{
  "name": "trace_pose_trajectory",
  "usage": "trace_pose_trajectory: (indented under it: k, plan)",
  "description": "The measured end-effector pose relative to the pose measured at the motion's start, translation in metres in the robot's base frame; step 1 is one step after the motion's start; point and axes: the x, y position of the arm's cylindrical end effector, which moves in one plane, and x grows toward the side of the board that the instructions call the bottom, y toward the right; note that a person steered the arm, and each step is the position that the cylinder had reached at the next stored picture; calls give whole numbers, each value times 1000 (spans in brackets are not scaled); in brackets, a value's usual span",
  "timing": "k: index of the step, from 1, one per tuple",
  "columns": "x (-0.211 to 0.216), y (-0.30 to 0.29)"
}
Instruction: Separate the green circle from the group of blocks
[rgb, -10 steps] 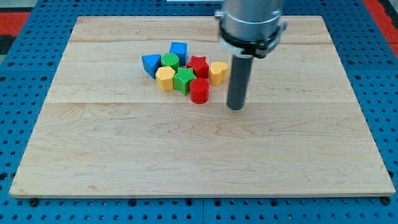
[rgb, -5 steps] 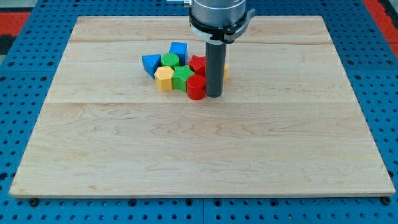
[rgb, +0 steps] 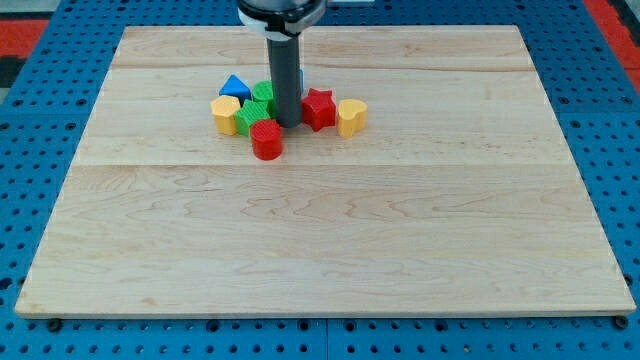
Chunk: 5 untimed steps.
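My tip (rgb: 287, 123) stands inside the cluster, just right of the two green blocks and just left of the red star (rgb: 320, 108). The green circle (rgb: 263, 95) sits at the rod's left edge, touching or nearly touching it. A second green block (rgb: 251, 116) lies below it. A blue triangle (rgb: 234, 87) and a yellow hexagon (rgb: 225, 113) are at the cluster's left. A red cylinder (rgb: 266, 140) lies at the bottom. A yellow heart (rgb: 351, 117) is at the right. A blue block shows only as a sliver (rgb: 302, 78) behind the rod.
The blocks lie on a light wooden board (rgb: 320, 240), in its upper middle part. A blue pegboard surface (rgb: 20, 200) surrounds the board on all sides.
My tip has moved left from beside the cluster into it. The green blocks, yellow hexagon, blue triangle and red cylinder have been pushed left, apart from the red star and yellow heart.
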Motion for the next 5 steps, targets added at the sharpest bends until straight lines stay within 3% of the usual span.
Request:
trace_pose_trajectory:
  k: [2,4,5]
  plan:
    - [-55,-31]
    - [-96,-120]
    - [-99,-116]
